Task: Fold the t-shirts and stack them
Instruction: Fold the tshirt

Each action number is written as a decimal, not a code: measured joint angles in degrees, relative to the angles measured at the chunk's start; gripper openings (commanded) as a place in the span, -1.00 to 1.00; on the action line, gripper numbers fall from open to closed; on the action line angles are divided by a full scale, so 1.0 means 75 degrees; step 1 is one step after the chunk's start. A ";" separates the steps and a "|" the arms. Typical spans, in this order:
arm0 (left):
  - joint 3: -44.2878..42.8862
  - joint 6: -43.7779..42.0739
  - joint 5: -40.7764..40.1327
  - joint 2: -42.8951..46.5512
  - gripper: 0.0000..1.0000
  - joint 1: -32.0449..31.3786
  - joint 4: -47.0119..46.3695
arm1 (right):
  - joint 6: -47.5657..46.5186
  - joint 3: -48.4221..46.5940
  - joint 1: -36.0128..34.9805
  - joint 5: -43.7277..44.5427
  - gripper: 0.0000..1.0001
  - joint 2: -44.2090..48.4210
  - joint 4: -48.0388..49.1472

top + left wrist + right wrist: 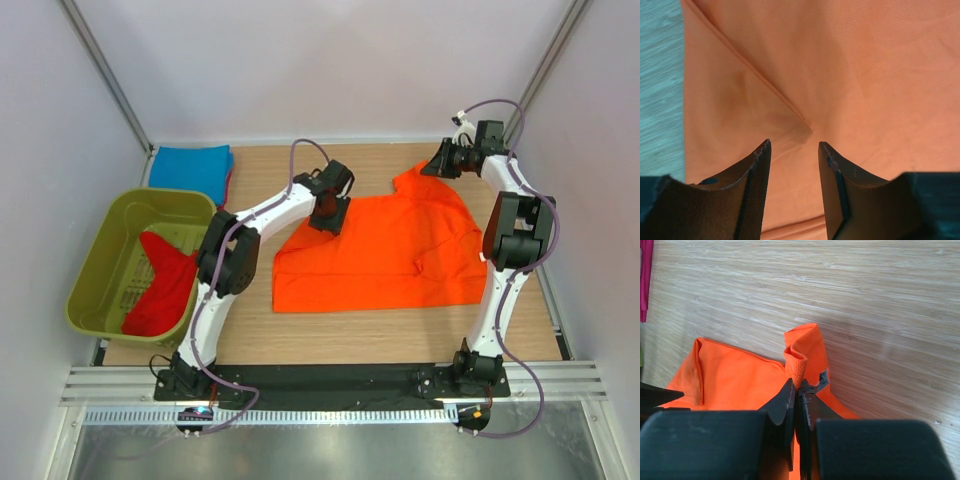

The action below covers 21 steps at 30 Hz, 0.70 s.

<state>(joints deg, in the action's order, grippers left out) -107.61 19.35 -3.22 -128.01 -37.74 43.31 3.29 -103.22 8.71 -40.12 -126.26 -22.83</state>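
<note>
Orange t-shirt [390, 250] lies spread on table [350, 335]. Your right gripper [796, 385] is clamped on its far edge, likely to carry a fold. Your left gripper [793, 145], jaws apart, is poised over crease near left edge, ready for a matching pinch. Blue t-shirt [190, 165] sits folded in far left corner. Red t-shirt [165, 285] waits in green tub [100, 260].

Nothing legible — no text on the orange t-shirt [390, 260].

The left arm [262, 212] is reaching forward with the left gripper [792, 145] pointing down and holding its jaws apart, while the right arm [515, 230] is stretching farther away, the right gripper [797, 386] pinching a fold of the orange t-shirt [740, 380] tight.
</note>
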 measured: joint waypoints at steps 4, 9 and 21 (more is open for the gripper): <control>-0.0169 0.0020 -0.0236 -0.0289 -0.17 -0.0128 0.0009 | -0.0035 0.0000 0.0000 0.0000 -0.93 0.0000 -0.0012; -0.0201 -0.0017 -0.0391 -0.0402 -0.17 -0.0154 0.0003 | -0.0125 0.0000 0.0000 -0.0003 -0.93 0.0000 -0.0175; -0.0251 -0.0099 -0.0478 -0.0484 -0.30 -0.0160 -0.0032 | -0.0227 0.0000 0.0000 -0.0006 -0.93 0.0000 -0.0286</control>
<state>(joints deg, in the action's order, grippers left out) -109.49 18.61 -6.81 -131.63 -38.94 43.07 1.58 -103.22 8.71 -40.16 -126.26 -24.97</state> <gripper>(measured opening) 0.384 0.085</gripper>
